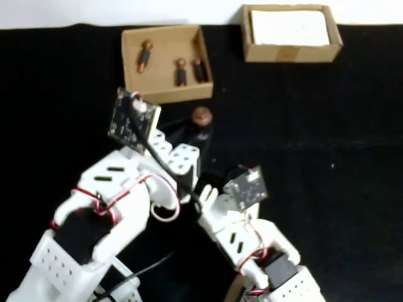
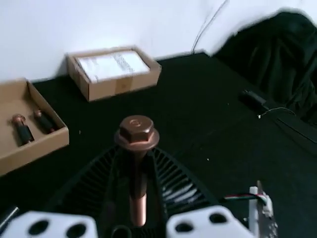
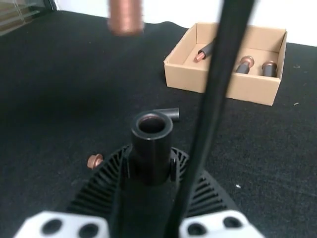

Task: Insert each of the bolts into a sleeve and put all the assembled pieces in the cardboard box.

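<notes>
- The desk [image 1: 327, 163] carries work that I judge a little over half done. Five bolt-and-sleeve sets can be counted, and three are finished.
- The cardboard box [image 1: 173, 94] sits at the far side of the desk. It holds three assembled pieces [image 1: 181, 72], all lying flat on its floor with their copper heads toward the far wall.
- The left pincer [image 2: 136, 159] is closed on a copper bolt [image 2: 136, 133], gripping it by the shank. The bolt's long axis runs upright, across the pincer, with the hex head on top. In the high view the head faces up, so the shank end points down.
- The right pincer [image 3: 151, 166] is closed around a black sleeve [image 3: 151, 130]. The sleeve's long axis stands upright, across the pincer, and its open bore faces up. The bolt's shank end hangs apart from that mouth and off to one side, so the insertion is not yet made.
- A loose sleeve [image 3: 168, 114] lies on its side on the desk just beyond the held one.
- A loose bolt [image 3: 94, 160] lies flat nearby, head toward the right pincer. I judge that this pair waits its turn.
</notes>
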Tool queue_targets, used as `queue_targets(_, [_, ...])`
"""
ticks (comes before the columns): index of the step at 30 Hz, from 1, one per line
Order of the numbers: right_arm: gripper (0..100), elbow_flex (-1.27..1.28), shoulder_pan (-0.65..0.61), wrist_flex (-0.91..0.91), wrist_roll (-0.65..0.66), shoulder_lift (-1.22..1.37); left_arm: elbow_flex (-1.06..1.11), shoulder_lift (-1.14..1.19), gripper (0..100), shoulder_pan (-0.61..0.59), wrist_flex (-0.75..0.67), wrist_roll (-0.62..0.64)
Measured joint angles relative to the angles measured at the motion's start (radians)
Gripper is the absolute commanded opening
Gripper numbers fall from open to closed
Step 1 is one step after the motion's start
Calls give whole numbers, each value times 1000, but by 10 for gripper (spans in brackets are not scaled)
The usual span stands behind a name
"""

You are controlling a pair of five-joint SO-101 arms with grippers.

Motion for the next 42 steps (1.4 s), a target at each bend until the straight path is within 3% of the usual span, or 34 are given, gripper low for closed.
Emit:
queue_targets(10, [9, 0, 0, 0, 0, 0, 127, 2, 9, 8, -5, -11])
queue_targets(28, [9, 0, 0, 0, 0, 0, 170, 2, 9, 6, -43, -80])
queue_targets(34, [9, 0, 0, 0, 0, 0, 219, 2, 9, -63, -110, -80])
queue_targets(42, [9, 0, 0, 0, 0, 0, 235, 2, 9, -69, -117, -81])
